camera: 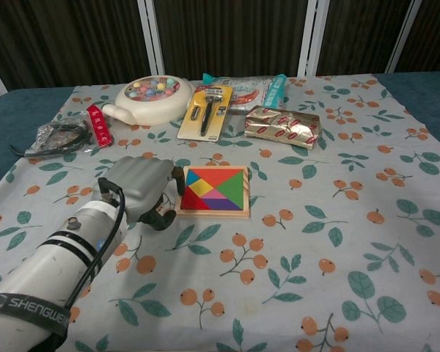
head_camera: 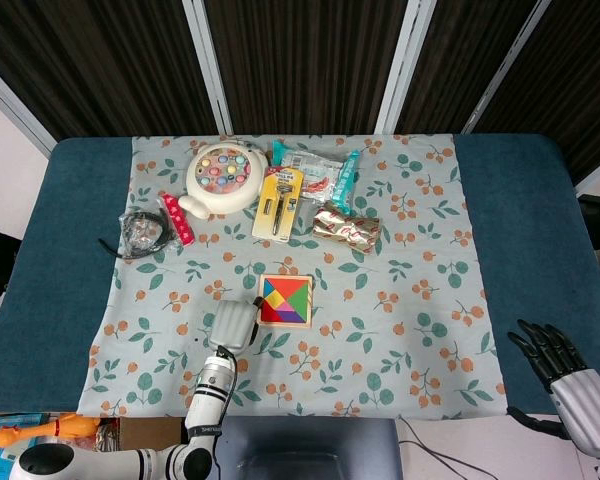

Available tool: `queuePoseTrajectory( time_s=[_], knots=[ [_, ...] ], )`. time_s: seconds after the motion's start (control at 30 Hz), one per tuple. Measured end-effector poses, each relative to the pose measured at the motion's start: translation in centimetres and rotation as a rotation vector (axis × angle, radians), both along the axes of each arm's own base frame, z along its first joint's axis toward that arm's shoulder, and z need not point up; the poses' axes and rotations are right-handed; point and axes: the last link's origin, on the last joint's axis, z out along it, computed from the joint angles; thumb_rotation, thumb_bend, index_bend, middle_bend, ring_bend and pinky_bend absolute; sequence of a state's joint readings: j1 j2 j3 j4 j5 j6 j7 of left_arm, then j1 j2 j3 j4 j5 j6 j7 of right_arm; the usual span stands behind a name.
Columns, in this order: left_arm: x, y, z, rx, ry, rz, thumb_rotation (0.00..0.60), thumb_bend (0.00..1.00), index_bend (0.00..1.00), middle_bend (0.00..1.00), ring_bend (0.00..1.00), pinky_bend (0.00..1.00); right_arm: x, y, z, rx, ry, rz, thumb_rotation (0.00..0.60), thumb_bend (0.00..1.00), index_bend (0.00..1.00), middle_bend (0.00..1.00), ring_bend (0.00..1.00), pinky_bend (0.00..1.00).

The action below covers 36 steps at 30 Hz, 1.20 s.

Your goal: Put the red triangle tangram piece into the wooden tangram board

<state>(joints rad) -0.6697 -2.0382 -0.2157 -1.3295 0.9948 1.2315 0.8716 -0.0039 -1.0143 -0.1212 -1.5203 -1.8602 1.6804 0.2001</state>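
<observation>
From the head view, your left hand (head_camera: 231,325) sits just to the left of the wooden tangram board (head_camera: 284,301). The board lies to the right of your fingers and a bit further up the table. The red triangle (head_camera: 289,291) is lying in the board, in its top part, with the other colored pieces around it. Your right hand (head_camera: 565,375) is far off at the table's right edge, its fingers spread and holding nothing, so your left hand is much the nearer one.

From the chest view, your left hand (camera: 137,188) has its fingers (camera: 161,218) curled down right by the board's (camera: 213,211) left edge. They may be touching the wood, but it is hard to tell. Nothing shows in them. The red triangle (camera: 224,178) lies flat, its long side running along the top of the board, to the right of your fingers
</observation>
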Motion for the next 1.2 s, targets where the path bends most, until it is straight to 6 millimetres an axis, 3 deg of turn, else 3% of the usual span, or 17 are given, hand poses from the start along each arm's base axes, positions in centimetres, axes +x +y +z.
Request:
queuePoseTrajectory(
  time_s=[0.8,1.07,1.2],
  knots=[
    [0.0,-0.5,0.3,0.016,0.016,-0.015,0.6,0.37,0.32,1.0,1.0,1.0,0.0,0.1,0.0,0.002,0.002,0.003,0.6,0.15,0.0,0.0,0.0,0.0],
    [0.0,-1.6,1.7,0.024,-0.002,-0.067,0.6,0.37,0.28,1.0,1.0,1.0,-0.1,0.1,0.0,-0.001,0.009,0.0,0.6,0.15,0.0,0.0,0.0,0.0],
    [-1.8,-3.0,4.1,0.047,-0.031,-0.104,0.6,0.38,0.23,0.82,0.87,0.93,-0.1,0.1,0.0,-0.006,0.01,-0.004,0.6,0.15,0.0,0.0,0.0,0.0]
  ],
)
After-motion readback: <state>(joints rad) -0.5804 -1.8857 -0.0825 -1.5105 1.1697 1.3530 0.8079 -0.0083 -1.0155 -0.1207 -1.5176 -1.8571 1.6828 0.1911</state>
